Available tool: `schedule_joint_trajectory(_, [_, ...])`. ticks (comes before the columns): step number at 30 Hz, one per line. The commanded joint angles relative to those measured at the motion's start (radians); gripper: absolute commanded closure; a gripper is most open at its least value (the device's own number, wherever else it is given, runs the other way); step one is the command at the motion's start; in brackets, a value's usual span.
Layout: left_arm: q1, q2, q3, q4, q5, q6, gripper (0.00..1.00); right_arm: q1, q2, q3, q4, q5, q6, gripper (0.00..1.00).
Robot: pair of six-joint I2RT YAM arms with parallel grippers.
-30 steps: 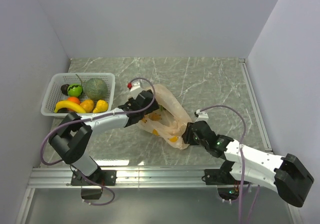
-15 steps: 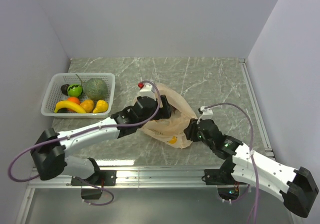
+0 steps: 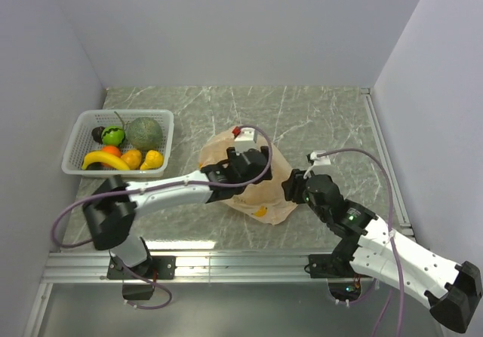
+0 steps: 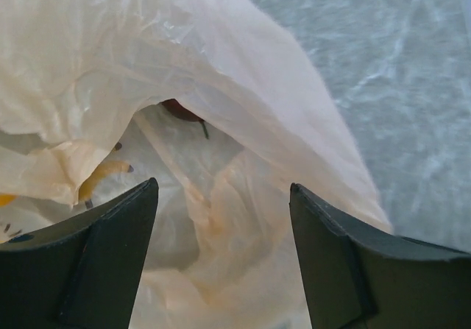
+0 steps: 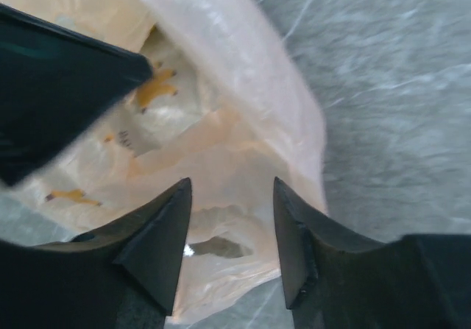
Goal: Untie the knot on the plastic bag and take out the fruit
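Note:
The pale-orange plastic bag [image 3: 264, 205] lies crumpled on the table centre, its mouth gaping. No knot tuft shows. My left gripper [image 3: 264, 170] is over the bag, open, with loose film between its fingers [image 4: 222, 189]. Inside the bag [image 4: 184, 42] I see a dark red piece [image 4: 180, 110] and a yellow bit [image 4: 103, 176]. My right gripper [image 3: 291, 189] is open at the bag's right edge [image 5: 231, 189], with bag film [image 5: 243, 71] between its fingers. The fruit in the basket are a banana [image 3: 106, 160], an orange [image 3: 112, 150], yellow pieces [image 3: 153, 158] and a dark purple one [image 3: 97, 133].
The white basket [image 3: 162, 114] stands at the far left, also holding a grey-green melon [image 3: 144, 133] and a bright green fruit [image 3: 113, 136]. White walls close the left, back and right. A metal rail [image 3: 226, 261] runs along the near edge.
My left gripper has swung right across the bag, from its left side to over its middle. My right gripper has moved right and farther back along the bag's right edge. The bag has shifted.

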Motion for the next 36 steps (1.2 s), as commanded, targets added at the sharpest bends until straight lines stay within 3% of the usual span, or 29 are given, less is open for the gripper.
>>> schedule_joint_trajectory(1, [0.045, 0.098, 0.093, -0.010, -0.032, -0.025, 0.21, -0.028, 0.033, 0.097, -0.035, 0.132, -0.042, 0.42])
schedule_joint_trajectory(6, [0.089, 0.203, 0.121, 0.024, 0.020, -0.005, 0.20, -0.074, 0.088, 0.136, 0.033, 0.118, -0.104, 0.32])
schedule_joint_trajectory(11, [0.135, 0.264, 0.129, 0.068, 0.032, 0.013, 0.15, -0.174, 0.185, 0.150, 0.114, -0.040, -0.150, 0.19])
schedule_joint_trajectory(19, [0.164, 0.323, 0.143, 0.200, 0.077, 0.093, 0.13, -0.251, 0.355, 0.144, 0.293, -0.247, -0.162, 0.21])
schedule_joint_trajectory(25, [0.187, 0.352, 0.141, 0.246, 0.089, 0.112, 0.14, -0.303, 0.513, 0.136, 0.422, -0.195, -0.107, 0.27])
schedule_joint_trajectory(30, [0.194, 0.336, 0.111, 0.281, 0.105, 0.129, 0.14, -0.358, 0.602, 0.153, 0.476, -0.183, -0.090, 0.44])
schedule_joint_trajectory(34, [0.194, 0.333, 0.097, 0.303, 0.117, 0.139, 0.14, -0.356, 0.581, 0.147, 0.466, -0.258, -0.107, 0.99])
schedule_joint_trajectory(36, [0.194, 0.329, 0.081, 0.330, 0.121, 0.148, 0.14, -0.353, 0.536, 0.113, 0.456, -0.318, -0.086, 1.00])
